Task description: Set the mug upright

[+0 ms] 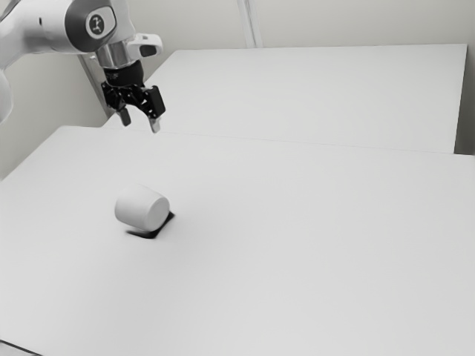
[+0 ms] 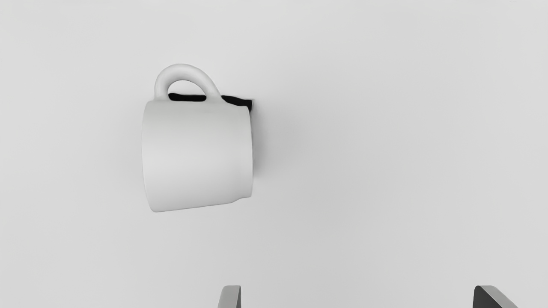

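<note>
In the exterior view my gripper [image 1: 140, 124] hangs well above the table, behind and above the mug, with its two fingers apart. A white mug [image 1: 137, 207] lies on its side there, its flat end turned toward the exterior view's right. From my hand, the mug [image 2: 197, 154] is seen side-on, with its handle [image 2: 182, 72] sticking out on the side away from my fingers. The gripper [image 2: 357, 295] is open, nothing between its fingertips, and does not touch the mug.
The mug rests on a broad white table [image 1: 297, 245]. A dark patch [image 1: 151, 234] lies under and beside the mug. Beyond the table's far edge stands another large white surface [image 1: 312, 96], with pale walls behind.
</note>
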`<move>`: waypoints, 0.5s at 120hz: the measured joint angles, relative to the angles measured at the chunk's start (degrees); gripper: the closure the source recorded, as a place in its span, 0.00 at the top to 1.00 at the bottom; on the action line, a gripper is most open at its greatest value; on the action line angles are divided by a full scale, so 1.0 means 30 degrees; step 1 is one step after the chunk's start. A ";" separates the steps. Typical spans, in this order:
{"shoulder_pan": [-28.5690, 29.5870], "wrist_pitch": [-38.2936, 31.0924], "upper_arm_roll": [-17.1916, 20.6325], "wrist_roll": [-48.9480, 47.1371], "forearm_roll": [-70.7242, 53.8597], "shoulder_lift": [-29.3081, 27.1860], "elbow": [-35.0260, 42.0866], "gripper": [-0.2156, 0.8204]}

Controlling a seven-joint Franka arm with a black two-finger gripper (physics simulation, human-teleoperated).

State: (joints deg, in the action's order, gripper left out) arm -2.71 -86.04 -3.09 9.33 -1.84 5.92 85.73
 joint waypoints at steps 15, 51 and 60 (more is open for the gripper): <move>0.0153 -0.0986 -0.0266 0.0444 0.0119 -0.0116 0.0484 0.78; 0.6518 -0.0647 0.1173 0.2122 0.4595 0.2975 -0.0591 0.78; 0.7925 -0.0021 0.1536 0.2690 0.5820 0.3760 -0.0678 0.78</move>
State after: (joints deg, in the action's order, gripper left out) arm 21.06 -86.10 1.52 17.40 15.62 17.20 83.69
